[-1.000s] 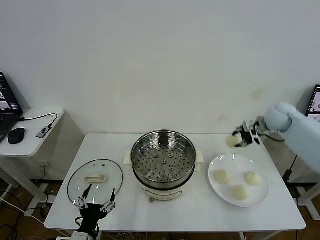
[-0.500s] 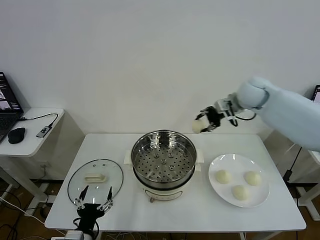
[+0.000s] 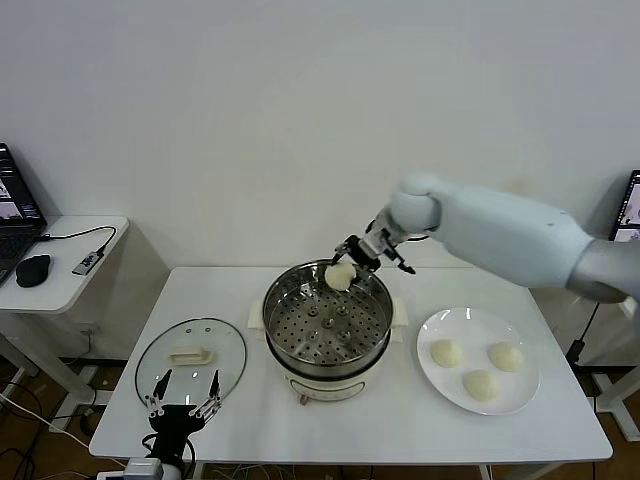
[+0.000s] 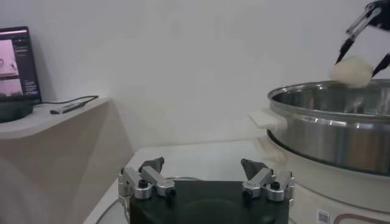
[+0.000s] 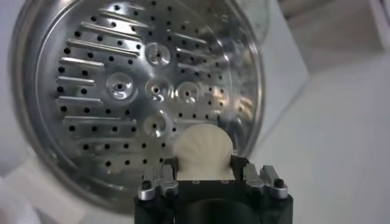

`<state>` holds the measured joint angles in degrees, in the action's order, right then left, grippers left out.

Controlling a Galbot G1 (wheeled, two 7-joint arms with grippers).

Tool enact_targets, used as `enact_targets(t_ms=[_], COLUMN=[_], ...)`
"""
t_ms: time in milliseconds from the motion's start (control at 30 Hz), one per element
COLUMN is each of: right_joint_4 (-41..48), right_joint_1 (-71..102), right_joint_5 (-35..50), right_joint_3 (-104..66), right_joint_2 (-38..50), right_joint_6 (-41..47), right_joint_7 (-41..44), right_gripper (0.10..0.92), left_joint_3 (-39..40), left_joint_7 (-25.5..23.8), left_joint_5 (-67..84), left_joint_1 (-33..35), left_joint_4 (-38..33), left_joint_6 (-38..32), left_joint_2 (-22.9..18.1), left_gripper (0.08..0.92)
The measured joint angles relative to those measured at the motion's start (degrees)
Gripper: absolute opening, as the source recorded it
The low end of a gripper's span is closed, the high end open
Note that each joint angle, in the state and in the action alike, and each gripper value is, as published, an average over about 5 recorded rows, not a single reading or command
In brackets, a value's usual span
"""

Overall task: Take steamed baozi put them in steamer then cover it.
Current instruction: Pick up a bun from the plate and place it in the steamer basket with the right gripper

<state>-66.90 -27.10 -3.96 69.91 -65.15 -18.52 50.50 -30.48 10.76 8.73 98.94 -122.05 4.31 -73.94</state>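
Bun point(image 3: 339, 276) gripped in the air above the steamer point(image 3: 327, 322).

Nearest, the left gripper point(image 3: 181, 395) sits idle at the table's point(image 3: 400, 420) front edge, fingers spread, beside the glass lid point(image 3: 191, 361). Three buns lie on the plate point(image 3: 478, 360). Farther back, the right gripper point(image 3: 368, 251) clamps the fourth over the steamer's far rim.
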Motion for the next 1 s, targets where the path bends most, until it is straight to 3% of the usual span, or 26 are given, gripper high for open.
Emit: enact_targets(t_ms=[433, 733, 1000], right_joint_4=[5.9, 6.0, -0.6], right_joint_1=[2.0, 1.6, -3.2], right_joint_5=[-10.5, -12.1, -3.8], right_joint_3=[1.2, 1.9, 3.3], right_joint_2=[-6.2, -6.6, -1.9], right_joint_6=[-7.9, -9.4, -1.8], right_joint_7=[-2.8, -3.4, 0.7], right_gripper=[0.564, 0.785, 0.823], left_joint_3=[-0.1, 0.0, -0.1], left_joint_7=[-0.1, -0.1, -0.1], left_joint_5=[0.5, 0.5, 0.5], left_joint_1=[-0.7, -0.7, -0.5], left_joint_4=[-0.2, -0.3, -1.0], left_joint_6=[0.4, 0.6, 1.0], left_joint_2=[0.4, 0.2, 0.3], left_gripper=[0.823, 0.823, 0.823])
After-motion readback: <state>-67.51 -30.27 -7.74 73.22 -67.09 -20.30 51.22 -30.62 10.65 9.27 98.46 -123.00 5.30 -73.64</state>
